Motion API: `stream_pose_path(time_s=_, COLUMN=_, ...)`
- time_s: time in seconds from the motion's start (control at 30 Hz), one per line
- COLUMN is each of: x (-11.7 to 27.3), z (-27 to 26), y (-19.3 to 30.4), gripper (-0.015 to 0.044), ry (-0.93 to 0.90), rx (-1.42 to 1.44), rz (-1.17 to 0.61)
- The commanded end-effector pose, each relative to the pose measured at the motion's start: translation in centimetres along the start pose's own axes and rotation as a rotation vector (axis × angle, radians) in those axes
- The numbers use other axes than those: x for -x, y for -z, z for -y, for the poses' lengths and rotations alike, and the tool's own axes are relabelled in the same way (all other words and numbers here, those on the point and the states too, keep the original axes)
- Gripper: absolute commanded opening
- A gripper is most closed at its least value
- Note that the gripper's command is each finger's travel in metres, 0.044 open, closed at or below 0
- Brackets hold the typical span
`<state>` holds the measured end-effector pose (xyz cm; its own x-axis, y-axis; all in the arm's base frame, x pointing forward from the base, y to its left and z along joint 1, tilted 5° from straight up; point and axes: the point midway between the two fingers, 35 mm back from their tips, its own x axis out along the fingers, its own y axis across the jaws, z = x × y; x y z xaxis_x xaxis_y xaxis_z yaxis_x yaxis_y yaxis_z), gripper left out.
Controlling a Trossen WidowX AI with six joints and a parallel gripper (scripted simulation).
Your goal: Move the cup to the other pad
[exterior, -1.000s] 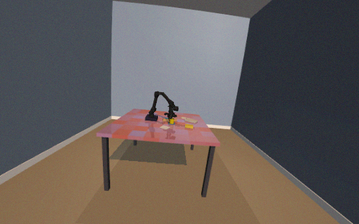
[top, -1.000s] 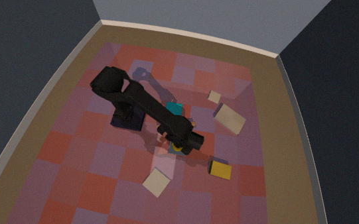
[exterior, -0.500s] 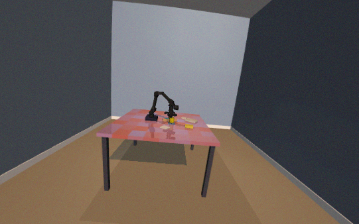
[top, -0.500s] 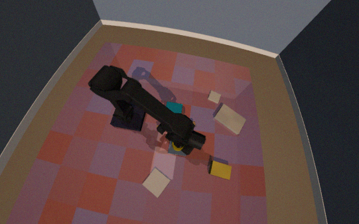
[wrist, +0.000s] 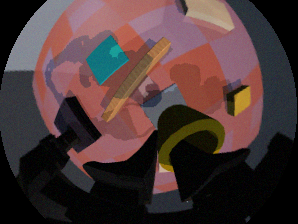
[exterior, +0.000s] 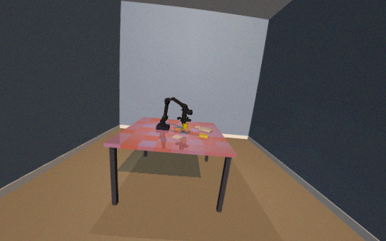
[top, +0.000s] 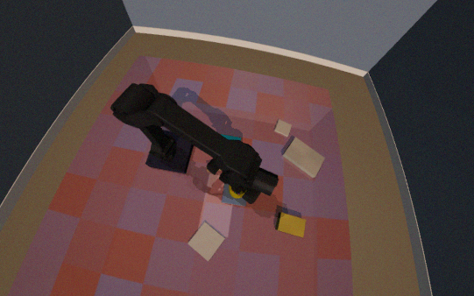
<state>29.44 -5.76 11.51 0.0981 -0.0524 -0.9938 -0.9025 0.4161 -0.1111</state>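
Observation:
The yellow cup point(top: 237, 194) point(exterior: 185, 125) point(wrist: 165, 122) hangs a little above the blue-grey pad point(top: 231, 201) point(exterior: 184, 132) point(wrist: 168, 100), slightly tilted in the wrist view. My gripper point(wrist: 161, 132) is shut on the cup's wall, one finger inside the rim and one outside. The inside of the cup is dark and partly behind a finger, so I cannot make out the marbles. The other pad, teal point(top: 232, 137) point(wrist: 100, 64), lies beyond a barrier and has nothing standing on it.
A long wooden barrier point(wrist: 131, 86) stands between the two pads. A yellow block point(top: 292, 225) point(exterior: 203, 136) point(wrist: 242, 101), a large cream block point(top: 304, 158) point(wrist: 212, 14), a small cream block point(top: 283, 127) and a flat cream piece point(top: 206, 241) point(exterior: 177, 137) lie around.

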Motion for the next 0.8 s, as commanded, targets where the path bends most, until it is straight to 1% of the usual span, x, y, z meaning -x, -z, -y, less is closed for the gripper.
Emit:
stream_pose_path(time_s=0.0, x=-0.1, z=0.0, y=0.0, gripper=0.0000, ry=-0.001, rx=0.000, rz=0.000)
stream_pose_path(time_s=0.47, x=-0.1, z=-0.1, y=0.0, gripper=0.0000, ry=-0.002, rx=0.000, rz=0.000)
stream_pose_path(time_s=0.77, x=0.0, z=-1.1, y=-1.2, gripper=0.0000, ry=-0.004, rx=-0.002, rz=-0.001)
